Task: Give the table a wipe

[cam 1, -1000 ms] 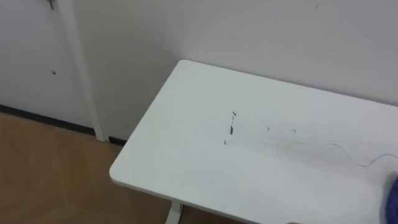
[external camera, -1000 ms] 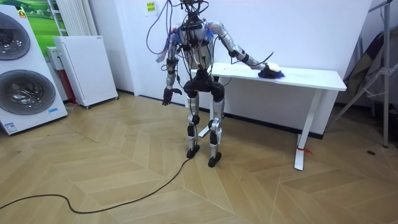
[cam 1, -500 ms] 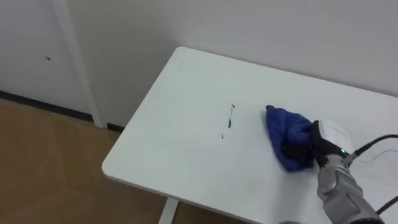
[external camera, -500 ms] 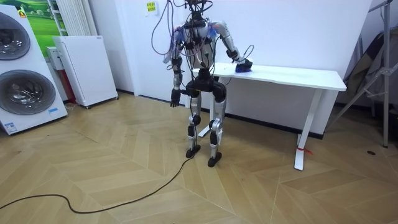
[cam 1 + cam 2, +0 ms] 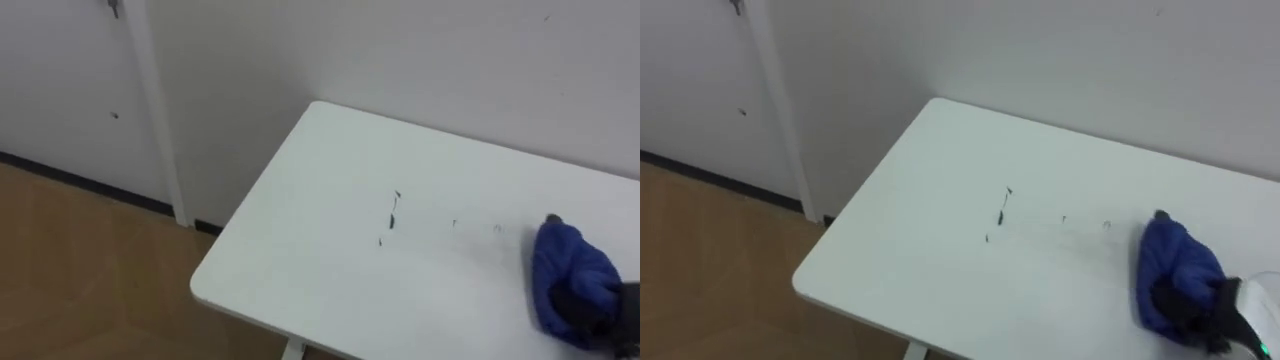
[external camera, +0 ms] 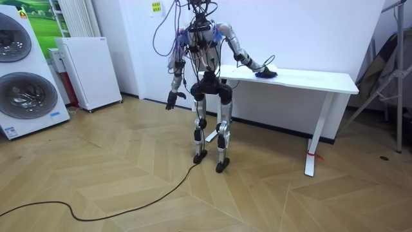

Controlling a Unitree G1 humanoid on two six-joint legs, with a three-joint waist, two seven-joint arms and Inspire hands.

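While the right hand (image 5: 1218,312) grips the blue cloth (image 5: 572,285) at four o'clock on the white table (image 5: 300,270), a stroke falling short could miss the dark marks (image 5: 392,212) at the cloth's ten o'clock.

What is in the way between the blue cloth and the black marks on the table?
Nothing I can see. Only bare white table lies between the blue cloth, held in the right hand, and the black marks.
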